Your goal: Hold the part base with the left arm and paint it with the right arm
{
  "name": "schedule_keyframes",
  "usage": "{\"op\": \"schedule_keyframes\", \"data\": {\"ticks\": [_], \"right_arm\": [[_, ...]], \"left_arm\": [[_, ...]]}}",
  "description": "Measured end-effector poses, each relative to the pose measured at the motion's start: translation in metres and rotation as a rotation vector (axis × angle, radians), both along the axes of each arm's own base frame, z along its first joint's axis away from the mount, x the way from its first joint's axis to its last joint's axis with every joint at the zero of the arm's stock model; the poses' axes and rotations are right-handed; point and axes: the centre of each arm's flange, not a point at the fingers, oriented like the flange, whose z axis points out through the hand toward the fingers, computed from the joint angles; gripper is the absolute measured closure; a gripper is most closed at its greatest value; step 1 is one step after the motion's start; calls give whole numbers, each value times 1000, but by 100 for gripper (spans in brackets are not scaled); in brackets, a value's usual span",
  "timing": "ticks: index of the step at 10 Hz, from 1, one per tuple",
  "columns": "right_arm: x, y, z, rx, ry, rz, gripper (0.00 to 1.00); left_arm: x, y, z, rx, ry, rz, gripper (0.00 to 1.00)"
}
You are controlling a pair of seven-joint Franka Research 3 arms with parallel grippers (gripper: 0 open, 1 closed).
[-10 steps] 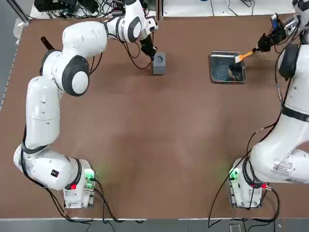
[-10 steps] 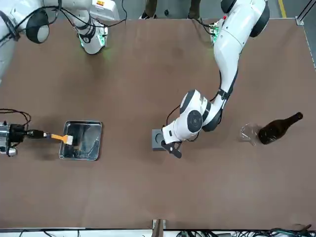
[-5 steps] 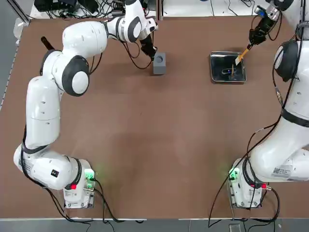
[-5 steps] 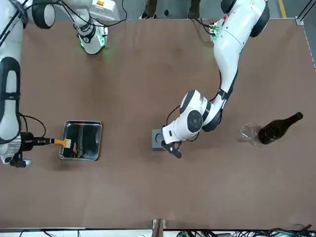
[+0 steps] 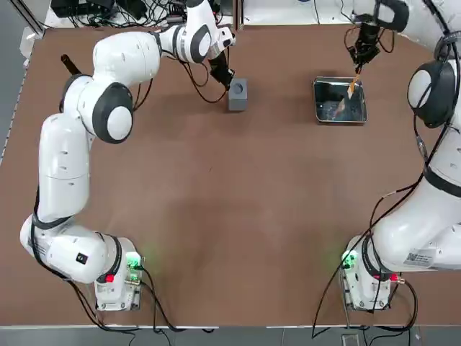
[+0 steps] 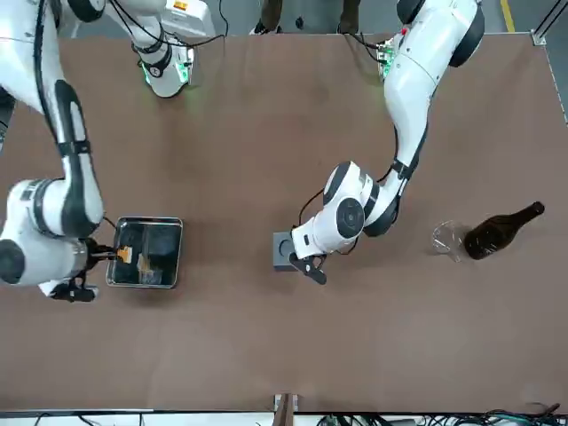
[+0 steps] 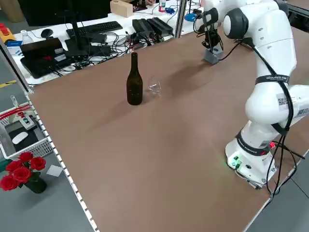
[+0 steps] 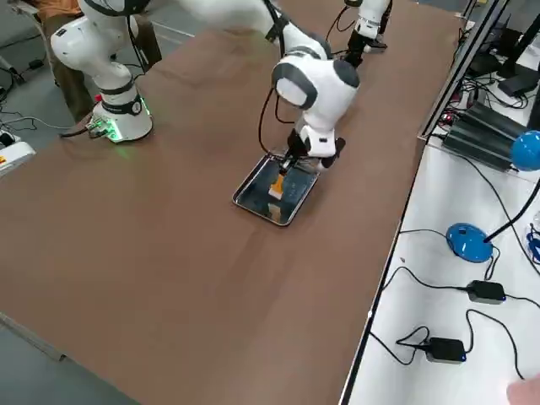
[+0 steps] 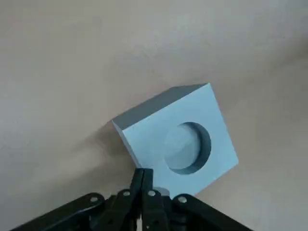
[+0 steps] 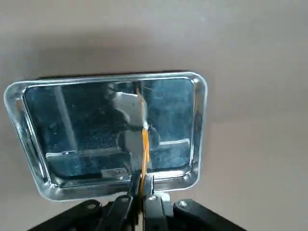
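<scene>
Two white arms at brown table [image 5: 238,209]; desks with keyboard [image 7: 96,28], cables beyond far edge, red roses [image 7: 21,171] beside it. Dark bottle [image 7: 134,82] and glass [image 7: 154,87] at table's 10 o'clock. Metal tray [image 5: 320,108] at 1 o'clock. Part base [image 5: 238,94] at 12 o'clock. Left tool [image 9: 143,179] fingers pressed together, tips above part base's edge. Right tool [image 10: 142,185] clamped on orange-handled brush [image 10: 143,144], bristles above tray.

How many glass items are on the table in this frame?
2: a dark bottle standing upright at the robot's left side of the table, and a small clear glass beside it. Arms may hide more.
</scene>
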Motion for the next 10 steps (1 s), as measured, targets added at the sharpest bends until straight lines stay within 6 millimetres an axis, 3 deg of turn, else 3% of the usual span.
{"op": "schedule_keyframes", "data": {"ticks": [5,10], "right_arm": [[-11,64,-32,-93,-56,-25,95],[-21,135,-25,-55,-75,-50,95]], "left_arm": [[0,0,0,0,0,1,96],[0,1,0,0,0,1,95]]}}
